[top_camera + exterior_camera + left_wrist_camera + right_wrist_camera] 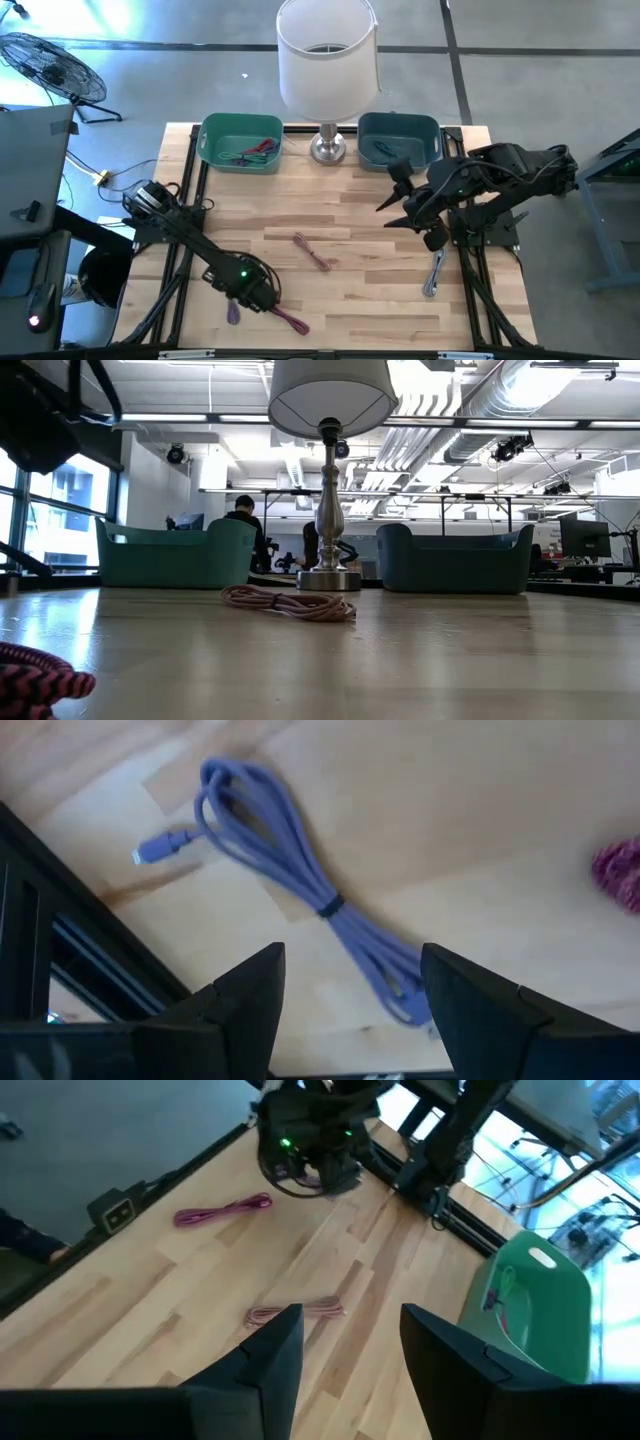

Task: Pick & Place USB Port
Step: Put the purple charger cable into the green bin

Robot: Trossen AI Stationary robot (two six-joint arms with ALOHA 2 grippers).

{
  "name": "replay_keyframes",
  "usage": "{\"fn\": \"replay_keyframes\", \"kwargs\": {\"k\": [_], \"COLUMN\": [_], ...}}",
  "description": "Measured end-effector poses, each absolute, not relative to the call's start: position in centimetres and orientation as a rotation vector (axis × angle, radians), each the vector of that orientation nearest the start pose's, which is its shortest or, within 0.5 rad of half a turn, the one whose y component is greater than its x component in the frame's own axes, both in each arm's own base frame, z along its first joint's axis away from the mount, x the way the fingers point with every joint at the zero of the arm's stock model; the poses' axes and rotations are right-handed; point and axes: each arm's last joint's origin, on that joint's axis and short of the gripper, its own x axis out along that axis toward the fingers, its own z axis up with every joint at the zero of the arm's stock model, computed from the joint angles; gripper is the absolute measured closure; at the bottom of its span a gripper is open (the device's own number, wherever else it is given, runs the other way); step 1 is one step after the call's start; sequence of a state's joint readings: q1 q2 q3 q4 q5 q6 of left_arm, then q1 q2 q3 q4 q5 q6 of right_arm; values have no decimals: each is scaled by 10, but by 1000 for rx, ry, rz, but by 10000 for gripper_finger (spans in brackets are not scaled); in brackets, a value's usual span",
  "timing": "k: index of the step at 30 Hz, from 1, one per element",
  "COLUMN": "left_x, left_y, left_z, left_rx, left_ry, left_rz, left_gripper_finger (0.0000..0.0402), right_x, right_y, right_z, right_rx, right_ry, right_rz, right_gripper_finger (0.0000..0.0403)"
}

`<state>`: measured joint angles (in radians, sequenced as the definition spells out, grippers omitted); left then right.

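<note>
a: what sits nearest us?

b: our left gripper (345, 995), fingers apart, hangs low over a bundled purple cable (290, 850) at the near left edge of the wooden table (350, 290); we judge it is lining up a grasp.

a: and farther on?

b: a magenta cable (288, 320) lies just beside it, a pink coil (312, 252) mid-table. our right gripper (350, 1345), fingers apart and empty, waits raised on the right. at the far edge a green bin (240, 142), a lamp (327, 60) and a teal bin (400, 140); beyond, an open workshop.
</note>
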<state>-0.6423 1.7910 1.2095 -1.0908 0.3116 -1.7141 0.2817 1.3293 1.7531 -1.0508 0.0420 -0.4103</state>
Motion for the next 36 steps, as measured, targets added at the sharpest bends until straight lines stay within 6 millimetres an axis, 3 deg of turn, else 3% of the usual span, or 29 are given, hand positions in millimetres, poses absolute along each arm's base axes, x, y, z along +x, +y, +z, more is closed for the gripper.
{"fn": "replay_keyframes", "kwargs": {"k": [19,36], "left_x": [248,247], "left_y": [-193,-193], "left_z": [156,154], "left_rx": [-883,-879], "left_ry": [1810,1838], "left_rz": [892,897], "left_gripper_finger": [175,175], "right_x": [223,223], "right_y": [65,66], "right_z": [457,457], "right_rx": [-501,-498], "right_ry": [577,574], "right_rz": [419,451], "right_gripper_finger": [242,242]}}
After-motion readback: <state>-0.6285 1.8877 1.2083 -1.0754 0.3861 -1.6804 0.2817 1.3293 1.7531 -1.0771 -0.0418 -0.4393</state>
